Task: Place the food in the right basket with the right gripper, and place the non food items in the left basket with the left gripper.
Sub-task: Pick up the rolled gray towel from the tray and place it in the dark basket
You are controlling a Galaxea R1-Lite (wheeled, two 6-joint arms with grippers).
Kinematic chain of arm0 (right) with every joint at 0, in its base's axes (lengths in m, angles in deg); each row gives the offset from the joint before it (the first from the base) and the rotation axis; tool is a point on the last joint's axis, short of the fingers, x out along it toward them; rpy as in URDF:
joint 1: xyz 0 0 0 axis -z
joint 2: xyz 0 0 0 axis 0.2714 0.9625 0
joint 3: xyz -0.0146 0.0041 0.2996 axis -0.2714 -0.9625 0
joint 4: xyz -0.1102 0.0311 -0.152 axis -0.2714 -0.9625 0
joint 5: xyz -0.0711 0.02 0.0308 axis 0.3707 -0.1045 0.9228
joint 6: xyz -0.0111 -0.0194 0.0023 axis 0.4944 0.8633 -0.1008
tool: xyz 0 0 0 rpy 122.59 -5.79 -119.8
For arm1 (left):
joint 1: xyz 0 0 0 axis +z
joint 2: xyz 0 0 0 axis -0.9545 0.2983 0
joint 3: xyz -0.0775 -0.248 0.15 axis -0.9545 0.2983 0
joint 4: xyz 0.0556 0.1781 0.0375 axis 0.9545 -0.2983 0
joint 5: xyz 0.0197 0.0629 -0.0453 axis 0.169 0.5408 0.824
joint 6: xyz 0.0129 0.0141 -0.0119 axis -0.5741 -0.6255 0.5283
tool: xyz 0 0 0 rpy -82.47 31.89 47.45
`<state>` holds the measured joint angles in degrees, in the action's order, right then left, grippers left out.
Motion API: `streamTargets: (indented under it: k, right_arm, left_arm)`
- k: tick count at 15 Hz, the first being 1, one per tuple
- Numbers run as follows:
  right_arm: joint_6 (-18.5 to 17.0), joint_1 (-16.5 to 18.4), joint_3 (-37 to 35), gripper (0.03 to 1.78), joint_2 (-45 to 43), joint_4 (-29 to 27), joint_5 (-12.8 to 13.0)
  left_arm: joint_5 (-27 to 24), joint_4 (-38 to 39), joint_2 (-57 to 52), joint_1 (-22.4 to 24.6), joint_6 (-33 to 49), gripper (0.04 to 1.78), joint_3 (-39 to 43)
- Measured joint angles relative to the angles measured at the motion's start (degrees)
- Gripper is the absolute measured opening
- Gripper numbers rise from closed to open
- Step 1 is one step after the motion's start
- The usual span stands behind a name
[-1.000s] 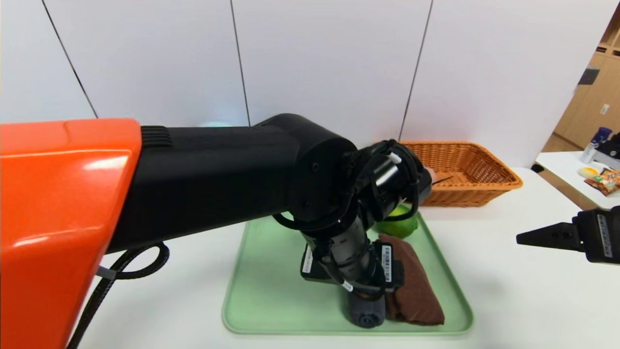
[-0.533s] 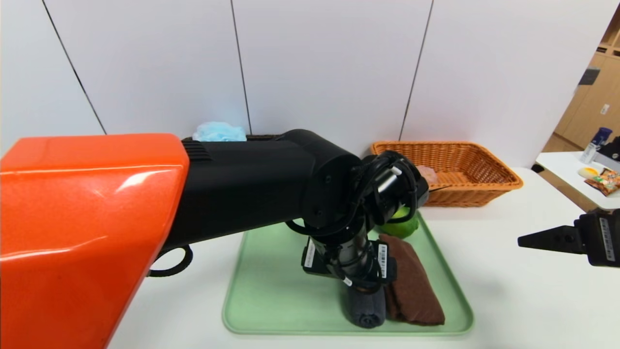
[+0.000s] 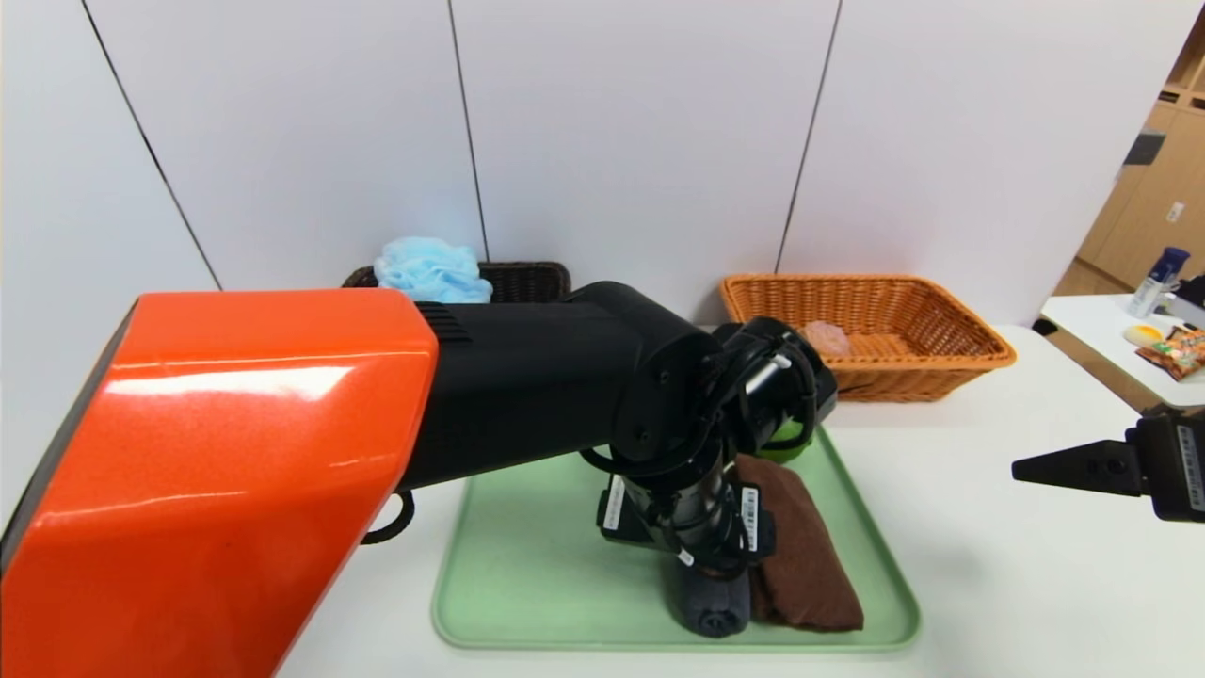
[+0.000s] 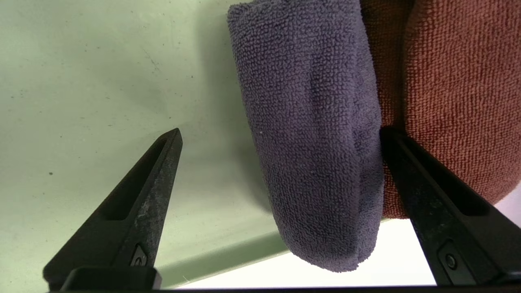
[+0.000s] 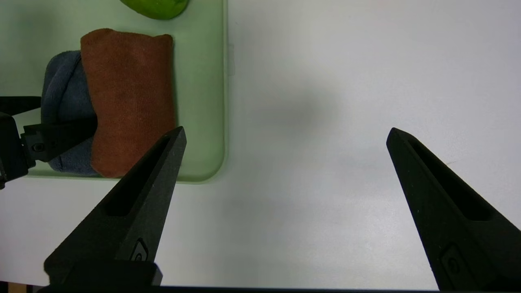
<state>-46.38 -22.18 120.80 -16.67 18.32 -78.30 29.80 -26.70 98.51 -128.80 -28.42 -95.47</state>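
Observation:
On the green tray [image 3: 527,565] a dark grey rolled towel [image 3: 713,607] [image 4: 313,142] lies beside a brown rolled towel [image 3: 800,556] [image 5: 128,93]. My left gripper [image 4: 281,131] is open and straddles the grey towel. One finger is wedged between the two towels and the other stands apart over bare tray. A green citrus [image 3: 789,440] [image 5: 156,6] sits behind them, mostly hidden by my left wrist. A pinkish bun [image 3: 827,336] lies in the orange basket [image 3: 988,350]. A blue pouf [image 3: 428,268] rests in the dark brown basket [image 3: 527,279]. My right gripper [image 3: 1019,467] [image 5: 285,132] hovers open and empty over the table, right of the tray.
My left arm's orange and black links fill the left and middle of the head view and hide much of the dark basket. A side table [image 3: 1101,325] at far right holds snack packets and a bottle. White table [image 3: 988,565] lies between the tray and my right gripper.
My left arm has dropped lower, uncovering the blue pouf and the dark basket, and its gripper has come down around the grey towel. My right gripper has barely moved.

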Motion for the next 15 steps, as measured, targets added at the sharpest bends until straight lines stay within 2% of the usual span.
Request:
streamTargets:
  k: [15]
  right_arm:
    - [0.2, 0.0, -1.9, 1.71, -0.9, 0.2, 0.0]
  left_arm:
    - [0.1, -1.2, -0.5, 2.8, -0.9, 1.69, 0.3]
